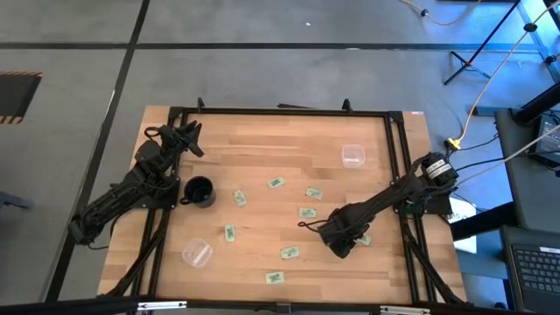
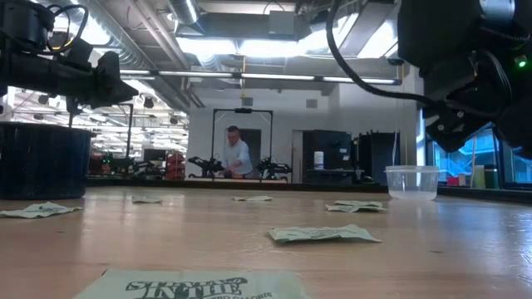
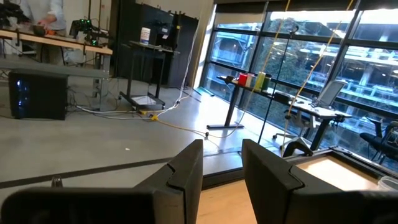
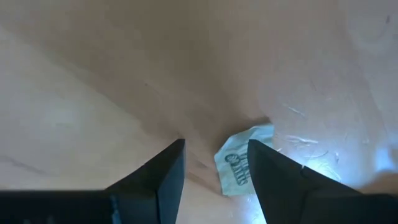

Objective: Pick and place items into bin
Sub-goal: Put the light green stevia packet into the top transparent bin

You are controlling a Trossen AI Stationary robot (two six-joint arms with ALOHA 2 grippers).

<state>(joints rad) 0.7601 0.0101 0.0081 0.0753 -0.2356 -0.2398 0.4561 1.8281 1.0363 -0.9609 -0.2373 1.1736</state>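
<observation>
Right hand [image 4: 214, 165] low over table [image 1: 262, 149], fingers parted above green packet [image 4: 239, 163], nothing gripped; left hand [image 3: 221, 171] parted, empty.

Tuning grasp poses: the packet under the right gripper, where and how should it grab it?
Come straight down from above. The packet lies flat on the table, so there is no side to pinch; straddle its short width with the open right gripper and close on the two long edges, probably near one slightly lifted corner.
</observation>
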